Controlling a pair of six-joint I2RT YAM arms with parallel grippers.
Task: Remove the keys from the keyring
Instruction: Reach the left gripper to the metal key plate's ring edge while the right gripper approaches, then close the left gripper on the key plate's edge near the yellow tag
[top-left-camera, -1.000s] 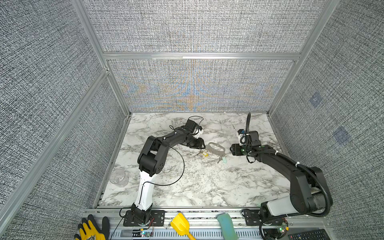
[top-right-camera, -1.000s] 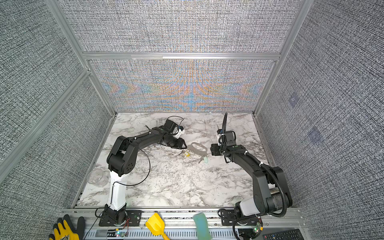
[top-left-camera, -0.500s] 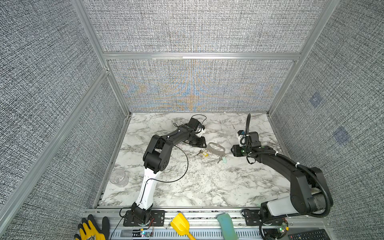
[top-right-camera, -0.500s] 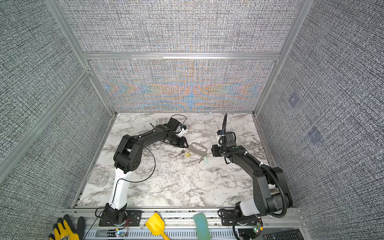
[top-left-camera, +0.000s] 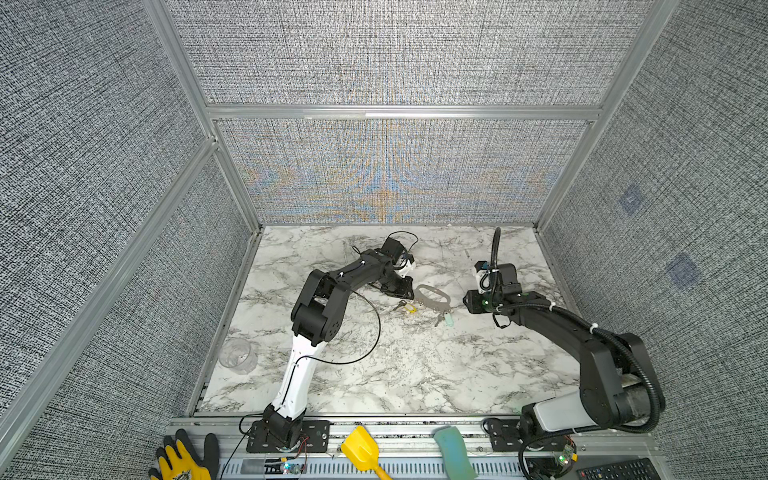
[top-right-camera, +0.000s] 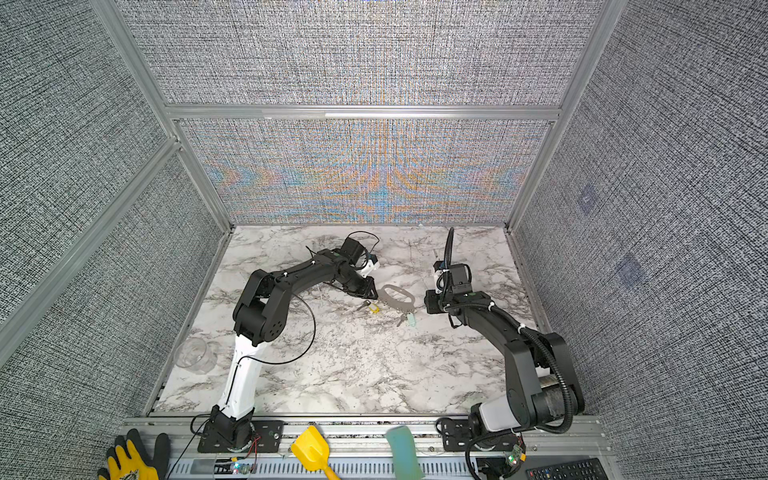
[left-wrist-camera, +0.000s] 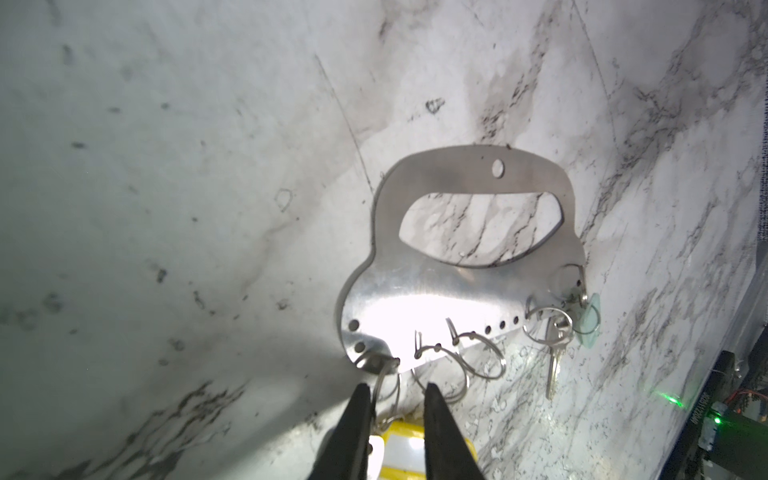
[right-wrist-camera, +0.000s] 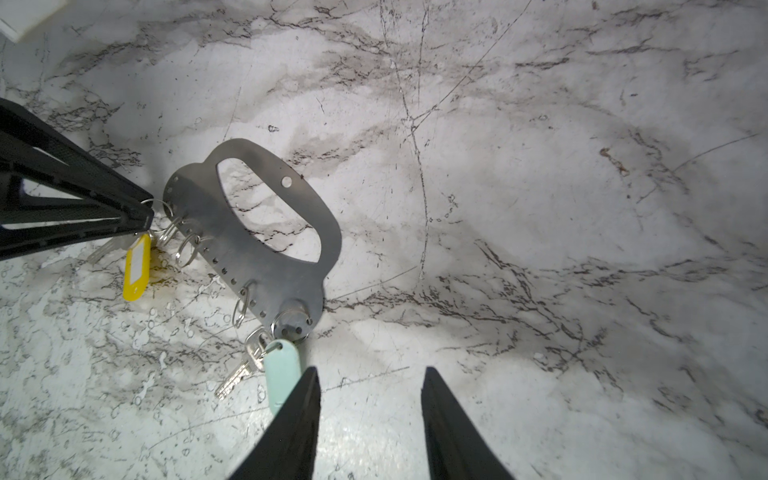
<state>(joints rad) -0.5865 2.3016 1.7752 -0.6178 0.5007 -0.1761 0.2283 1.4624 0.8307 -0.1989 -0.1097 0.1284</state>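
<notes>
Both top views are bright, evenly lit and sharp. The woven back wall (top-left-camera: 386, 178) shows coloured moiré bands, and the weave of the side walls (top-right-camera: 685, 124) curves toward the picture edges. In the left wrist view, hard glare burns out part of the keyring (left-wrist-camera: 415, 309). A deep shadow darkens the table (left-wrist-camera: 124, 395) beside it, and the left end effector (left-wrist-camera: 397, 388) reads as a black silhouette. The right wrist view is crisp in the middle and dimmer toward its edges.

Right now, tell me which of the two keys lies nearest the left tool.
The yellow-tagged key: its ring sits between the left tool's tips, while the teal-tagged key lies at the keyring's far end.
</notes>
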